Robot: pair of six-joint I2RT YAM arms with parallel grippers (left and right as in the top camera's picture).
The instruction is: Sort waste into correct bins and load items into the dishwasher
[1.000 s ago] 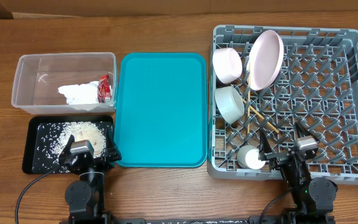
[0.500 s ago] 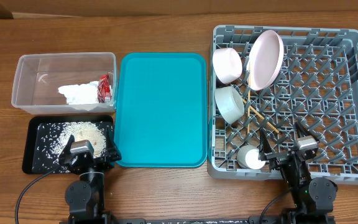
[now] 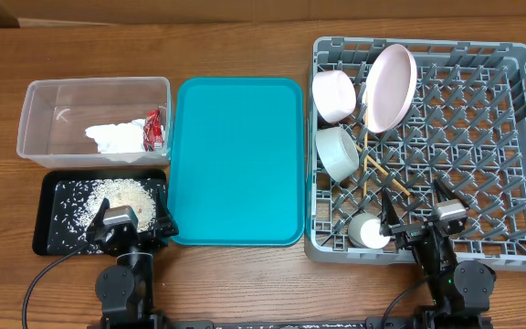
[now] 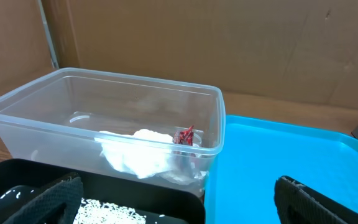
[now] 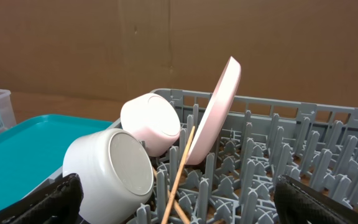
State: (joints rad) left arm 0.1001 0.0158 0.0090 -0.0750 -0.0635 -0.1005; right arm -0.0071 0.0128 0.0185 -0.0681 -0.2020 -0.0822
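Both claws are seen released and empty: the left claw [image 4: 179,204] is parked at the near edge of the black tray [image 3: 48,233], the right claw [image 5: 179,208] at the near wall of the rack [image 3: 519,137]. The napkin [image 3: 115,138] and wrapper [image 3: 155,128] are found in the tub [image 3: 39,91], the rice [image 3: 117,196] in the black tray, and the plate [image 3: 391,87], bowls [image 3: 339,153], cup [image 3: 369,230] and chopsticks [image 3: 373,166] in the rack, so little is judged to be left. The cup could be knocked if the right claw were swung forward carelessly, since it is set just beside it. The plate is only leaned at a tilt and could be tipped by a jolt to the rack. Rice could be scattered onto the tabletop [image 3: 245,27] if the black tray were nudged by the left claw
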